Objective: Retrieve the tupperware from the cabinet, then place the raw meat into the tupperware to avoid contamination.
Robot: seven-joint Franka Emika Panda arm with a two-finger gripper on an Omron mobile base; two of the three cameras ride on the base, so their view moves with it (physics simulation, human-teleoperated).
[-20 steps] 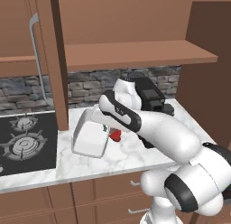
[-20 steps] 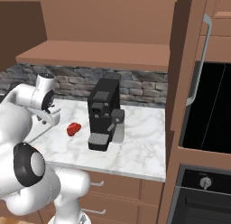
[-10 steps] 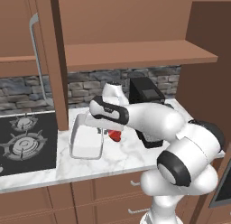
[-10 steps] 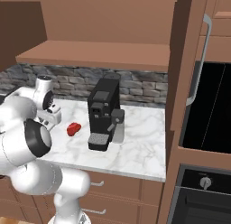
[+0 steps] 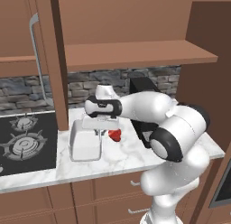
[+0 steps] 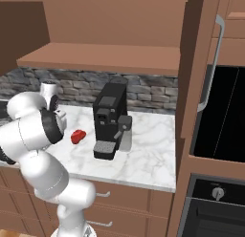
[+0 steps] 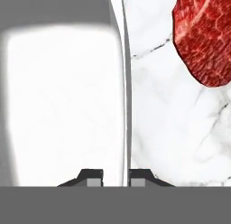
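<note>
1. The brown wooden wall cabinet (image 5: 131, 56) stands with its door open; a long silver bar handle (image 5: 36, 56) shows at the left and the wooden shelf spans the opening above the counter.
2. The white marble-patterned countertop (image 5: 117, 160) runs below the shelf, with a black gas hob (image 5: 25, 144) at its left end.
3. The black coffee machine (image 6: 110, 119) stands upright on the counter against the stone backsplash, to the right of the meat in the right base view.
4. The white translucent rectangular plastic tupperware (image 5: 85, 141) sits on the counter beside the hob, its opening facing up.
5. The small dark-red lump of raw meat (image 5: 115, 135) lies on the marble just beside the tub's right wall, outside it (image 7: 203, 38).
6. The two-finger gripper (image 7: 115, 175) is clenched on the tub's thin side wall, one dark finger inside it and one outside.
</note>
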